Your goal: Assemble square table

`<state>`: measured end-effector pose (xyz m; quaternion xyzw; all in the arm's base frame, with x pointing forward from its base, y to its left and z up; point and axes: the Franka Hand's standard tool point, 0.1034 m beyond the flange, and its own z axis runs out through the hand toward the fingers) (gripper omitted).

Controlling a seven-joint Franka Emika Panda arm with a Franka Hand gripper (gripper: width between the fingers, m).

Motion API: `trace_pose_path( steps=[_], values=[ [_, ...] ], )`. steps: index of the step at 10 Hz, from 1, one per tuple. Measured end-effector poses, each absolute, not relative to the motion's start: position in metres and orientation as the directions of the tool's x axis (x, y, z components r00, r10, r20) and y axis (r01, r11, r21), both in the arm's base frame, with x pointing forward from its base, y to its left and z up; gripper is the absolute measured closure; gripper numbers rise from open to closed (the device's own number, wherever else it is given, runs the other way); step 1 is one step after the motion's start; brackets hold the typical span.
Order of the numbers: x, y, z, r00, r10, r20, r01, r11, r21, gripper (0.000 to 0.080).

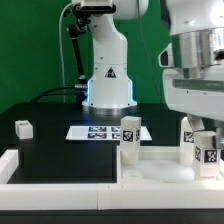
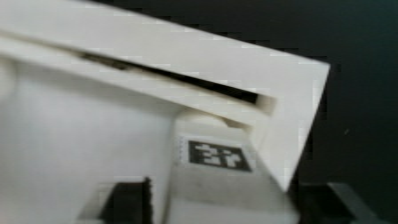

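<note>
Wrist view showed a white leg (image 2: 222, 150) standing on the table top (image 2: 71, 130) near one corner. Its black-and-white square tag held no readable letters. The gripper (image 2: 226, 203) had its dark fingers (image 2: 125, 200) closed on the leg, one on each side. In the exterior view the top lay toward the exterior view's right, where a second leg (image 1: 130, 136) stood on it. Behind were the marker board (image 1: 105, 131) and the robot base (image 1: 108, 85), which bore a triangular sign.
</note>
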<state>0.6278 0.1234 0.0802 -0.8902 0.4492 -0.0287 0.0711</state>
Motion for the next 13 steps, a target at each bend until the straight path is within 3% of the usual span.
trace_pose_path(
  steps=[2,3,4,6,7,9,10,11,12,13],
  values=[
    [0.628,0.120,0.080,0.665,-0.747,0.004,-0.738,-0.658,-0.150,0.0267],
    [0.628,0.120,0.080,0.722,-0.692,0.017,-0.682,-0.716,-0.149,0.0159],
    [0.628,0.119,0.080,0.773,-0.633,0.029,-0.623,-0.768,-0.146,0.0152],
    [0.631,0.113,0.082,0.964,-0.248,0.092,-0.242,-0.968,-0.072,0.0151],
    [0.631,0.111,0.082,0.986,-0.137,0.093,-0.132,-0.990,-0.056,0.0151],
    [0.630,0.107,0.081,0.983,-0.159,0.095,-0.154,-0.986,-0.056,0.0151],
    [0.631,0.106,0.081,0.983,-0.156,0.095,-0.151,-0.987,-0.055,0.0258],
    [0.631,0.106,0.081,0.970,-0.224,0.091,-0.218,-0.974,-0.064,0.0258],
    [0.630,0.107,0.081,0.946,-0.314,0.084,-0.308,-0.949,-0.072,0.0443],
    [0.630,0.106,0.081,0.926,-0.369,0.080,-0.363,-0.929,-0.077,0.0443]
  ],
)
